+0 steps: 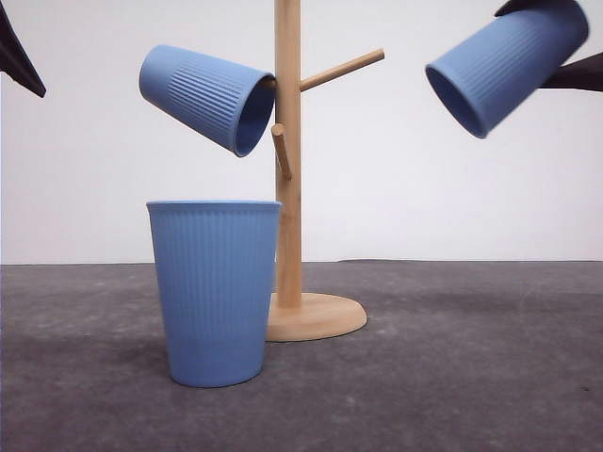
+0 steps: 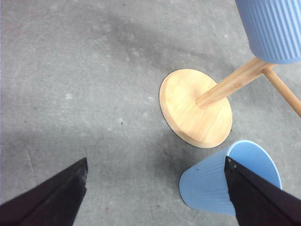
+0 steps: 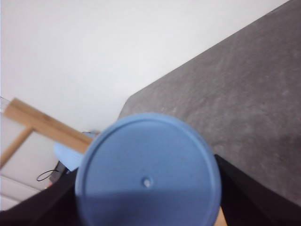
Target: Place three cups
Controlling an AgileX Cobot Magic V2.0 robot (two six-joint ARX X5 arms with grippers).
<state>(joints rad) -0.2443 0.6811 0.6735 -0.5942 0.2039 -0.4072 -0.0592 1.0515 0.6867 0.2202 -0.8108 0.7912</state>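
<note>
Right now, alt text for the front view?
A wooden cup tree stands on a grey table, one blue cup hung on its left peg. A second cup stands upright in front of its base, and the right gripper holds a third cup tilted, upper right.

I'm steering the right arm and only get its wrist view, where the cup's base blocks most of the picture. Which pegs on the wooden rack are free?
Observer: In the front view the upper right peg is bare; it slants up toward your held cup.
Operator: And the left side?
Observer: A hung cup occupies the left peg, its mouth toward the post.
Operator: Where is the third cup?
Observer: The standing cup is upright on the table, just beside the rack base.
</note>
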